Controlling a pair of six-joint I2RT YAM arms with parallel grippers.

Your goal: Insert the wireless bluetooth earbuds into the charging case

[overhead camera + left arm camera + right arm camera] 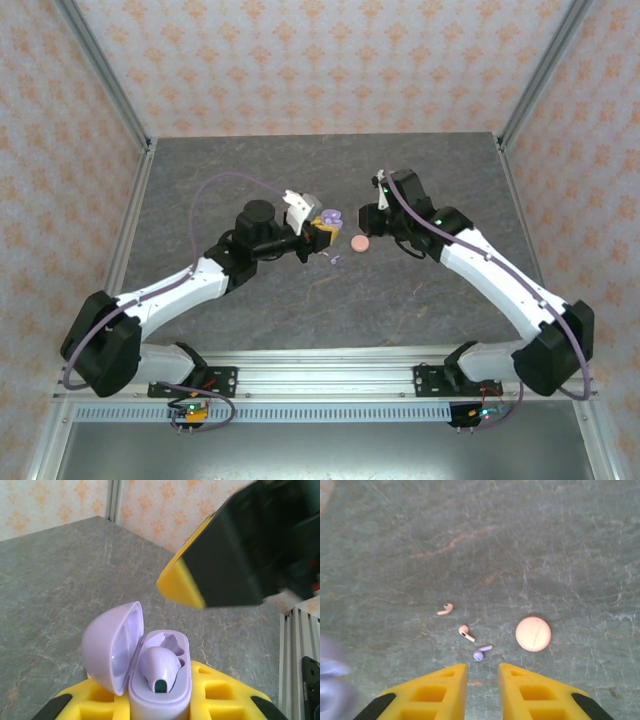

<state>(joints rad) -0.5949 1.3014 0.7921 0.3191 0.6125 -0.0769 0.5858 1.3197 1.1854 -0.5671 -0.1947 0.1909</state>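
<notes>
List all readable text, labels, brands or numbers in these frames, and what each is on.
White print on the black part at the lower right edge of the left wrist view: too blurred to read.
lilac case: no markings visible.
pink case: no markings visible.
No legible text anywhere else.

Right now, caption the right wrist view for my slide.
Open right gripper above two pink earbuds, a lilac earbud and a closed pink case.

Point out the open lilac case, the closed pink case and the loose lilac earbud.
lilac case (pixel 160 700), left wrist view, front wall of its base.
pink case (pixel 533 634), right wrist view, centre of its lid.
loose lilac earbud (pixel 478 655), right wrist view, its rounded head.
</notes>
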